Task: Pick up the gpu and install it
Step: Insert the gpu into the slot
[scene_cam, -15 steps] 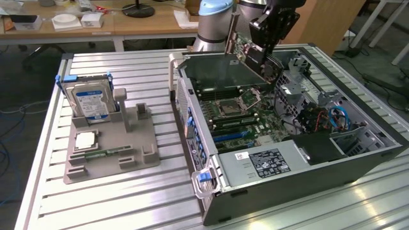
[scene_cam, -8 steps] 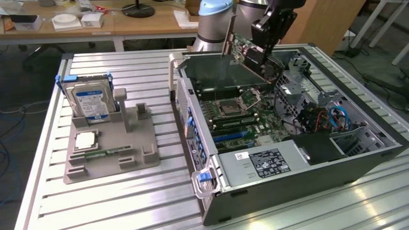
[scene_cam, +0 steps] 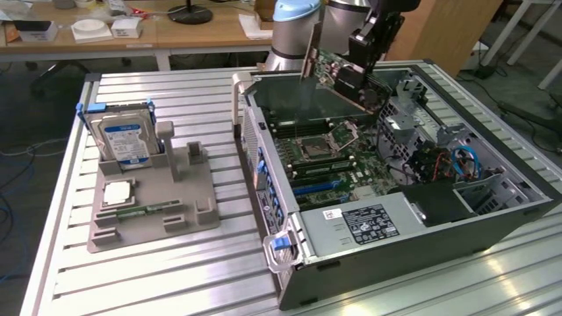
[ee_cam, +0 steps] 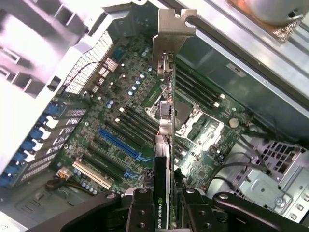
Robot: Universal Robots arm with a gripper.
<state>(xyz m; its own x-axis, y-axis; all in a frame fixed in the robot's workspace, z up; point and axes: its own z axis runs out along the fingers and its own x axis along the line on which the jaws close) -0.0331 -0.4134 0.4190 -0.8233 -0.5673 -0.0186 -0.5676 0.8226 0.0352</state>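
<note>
The open computer case is laid on its side, with its motherboard exposed inside. Toward the exterior view's left, a grey holder is loaded with a hard drive, a processor and a memory stick. The gpu is held above the motherboard, not yet seated, clamped by the gripper. The card is judged light, stiff and fragile, best gripped at the board's edge.
</note>
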